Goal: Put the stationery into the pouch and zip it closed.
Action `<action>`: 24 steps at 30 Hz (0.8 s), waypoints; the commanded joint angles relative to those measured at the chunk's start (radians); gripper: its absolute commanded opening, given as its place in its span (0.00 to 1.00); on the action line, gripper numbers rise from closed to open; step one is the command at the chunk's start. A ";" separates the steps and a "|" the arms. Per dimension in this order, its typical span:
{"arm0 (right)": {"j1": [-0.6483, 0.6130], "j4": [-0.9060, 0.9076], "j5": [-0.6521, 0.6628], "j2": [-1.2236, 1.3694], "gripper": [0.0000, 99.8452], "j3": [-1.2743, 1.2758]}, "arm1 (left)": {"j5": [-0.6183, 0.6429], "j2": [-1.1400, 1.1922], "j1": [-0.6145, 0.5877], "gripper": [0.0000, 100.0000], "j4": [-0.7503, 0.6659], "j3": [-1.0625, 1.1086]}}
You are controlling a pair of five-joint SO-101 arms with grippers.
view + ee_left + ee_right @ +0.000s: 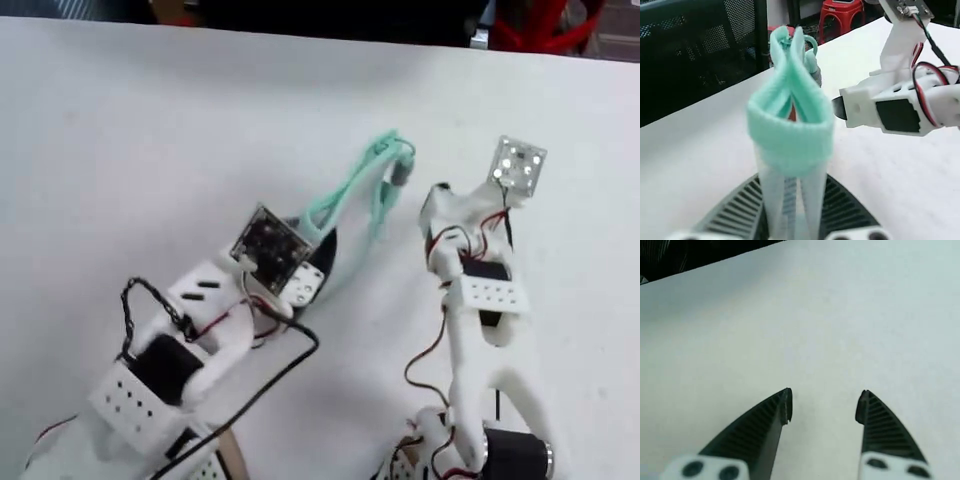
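Near mid-surface [150, 120], the left tool [790, 200] clamps the mint-green pouch [790, 130] (its zipper edges parted), which stretches toward the far side. Just right of it, the right tool [825, 407] sits spread wide.

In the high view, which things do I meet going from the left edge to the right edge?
Looped black cable, dark square board on the left arm, mint-green soft pouch, lit square board on the right arm.
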 commanded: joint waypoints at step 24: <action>-0.067 0.849 0.195 -0.456 0.21 -0.549 | 0.012 -0.377 -0.004 0.06 0.032 0.299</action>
